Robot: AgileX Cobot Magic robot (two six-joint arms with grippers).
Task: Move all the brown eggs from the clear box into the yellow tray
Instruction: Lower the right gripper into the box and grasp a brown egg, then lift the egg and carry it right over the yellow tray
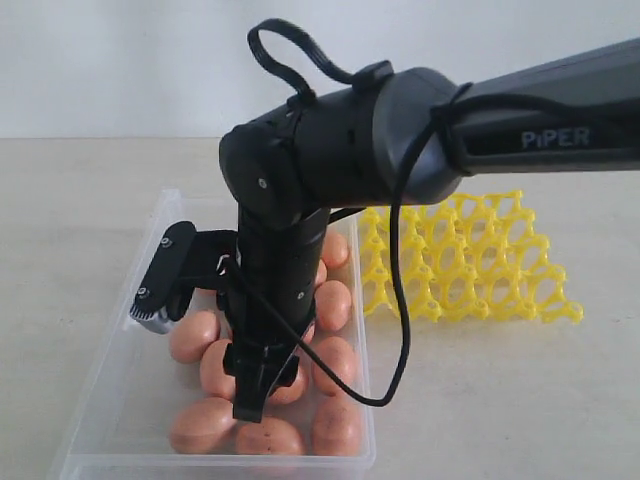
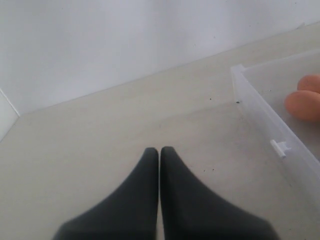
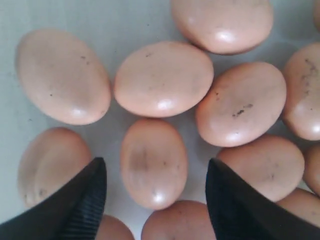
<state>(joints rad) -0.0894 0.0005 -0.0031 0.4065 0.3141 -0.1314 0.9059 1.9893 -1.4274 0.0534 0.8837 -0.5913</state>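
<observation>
The clear box lies at the lower left of the exterior view with several brown eggs in it. My right arm reaches down into the box, and my right gripper is open just above the eggs. One brown egg lies between its fingers, not gripped. The yellow tray stands to the right of the box, and its visible cups are empty. My left gripper is shut on nothing, over bare table beside the clear box; two brown eggs show inside it.
A pale tabletop surrounds the box and tray, with a white wall behind. The right arm's black body and cable hang over the box's right side. A small latch tab sticks out of the box wall.
</observation>
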